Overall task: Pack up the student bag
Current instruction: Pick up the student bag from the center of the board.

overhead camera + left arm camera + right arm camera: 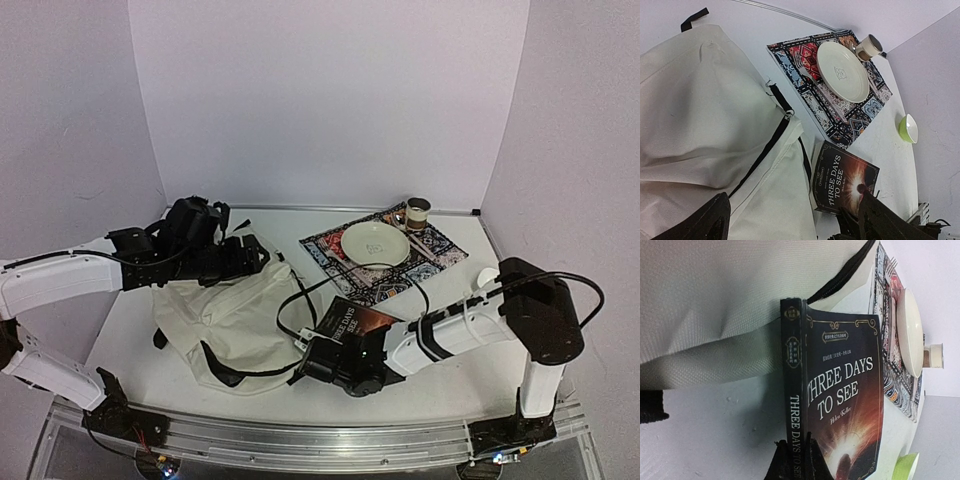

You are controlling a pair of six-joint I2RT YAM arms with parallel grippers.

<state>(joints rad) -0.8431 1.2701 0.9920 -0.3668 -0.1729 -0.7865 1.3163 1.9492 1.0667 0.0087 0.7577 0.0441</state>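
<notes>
bag [235, 320]: cream cloth, black zipper trim, dark straps | book [352, 320] beside bag: black-navy cover, white title letters, gold scrollwork, orange glow | mat [440, 250] beyond bag: tile patchwork in red, blue, black, white | plate [374, 243]: cream with a small drawing in the middle | cup [417, 212]: beige and brown | bowl [908, 128]: lime outside, white inside | table [125, 340]: white

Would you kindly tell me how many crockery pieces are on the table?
3: a plate on the placemat, a cup at its far corner, a green bowl off its right side. The bag may hide more.
</notes>
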